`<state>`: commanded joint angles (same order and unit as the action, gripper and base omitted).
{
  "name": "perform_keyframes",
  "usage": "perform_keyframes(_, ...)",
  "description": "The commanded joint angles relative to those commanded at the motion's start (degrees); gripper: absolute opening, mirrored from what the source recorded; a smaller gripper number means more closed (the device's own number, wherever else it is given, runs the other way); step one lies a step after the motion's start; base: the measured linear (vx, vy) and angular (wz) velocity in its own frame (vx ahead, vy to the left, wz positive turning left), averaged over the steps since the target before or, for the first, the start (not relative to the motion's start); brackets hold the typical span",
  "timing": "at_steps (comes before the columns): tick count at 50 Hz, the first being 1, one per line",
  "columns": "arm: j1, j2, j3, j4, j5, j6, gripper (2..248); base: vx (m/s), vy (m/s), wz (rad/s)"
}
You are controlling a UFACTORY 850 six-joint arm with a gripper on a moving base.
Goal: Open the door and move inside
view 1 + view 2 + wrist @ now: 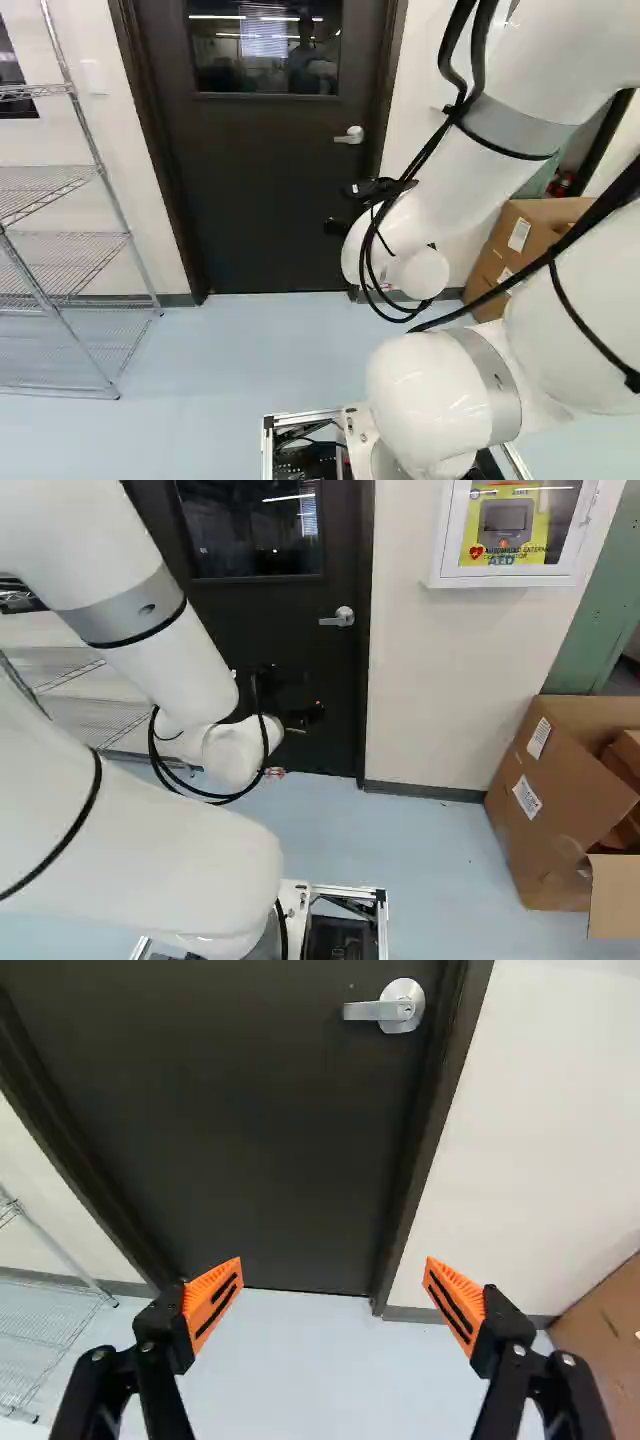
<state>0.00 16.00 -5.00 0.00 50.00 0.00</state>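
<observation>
A black door with a small window stands shut in its dark frame, seen as the door (260, 180) in the left base view. Its silver lever handle (350, 135) is on the door's right side; the same handle (385, 1008) lies well ahead of the fingers in the wrist view. The gripper (305, 720) shows in the right base view as a dark shape before the door, below the handle. In the wrist view the gripper (333, 1295) is wide open, its orange pads far apart, with nothing between them and apart from the door.
Wire shelving (65, 240) stands left of the door. Cardboard boxes (560, 810) sit on the floor against the wall to the right. A white wall cabinet (510, 575) hangs right of the door, near a green frame (595, 630). Pale blue floor (230, 350) lies before the door.
</observation>
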Motion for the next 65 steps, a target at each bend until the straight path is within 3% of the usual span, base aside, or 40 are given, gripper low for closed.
perform_keyframes(56, 0.0, 0.0, 0.0, 0.0, 0.0, 0.0, 247, 0.151, 0.129, -0.32)
perform_keyframes(65, 0.0, 0.0, 0.0, 0.0, 0.0, 0.0, 247, 0.111, 0.159, -0.087)
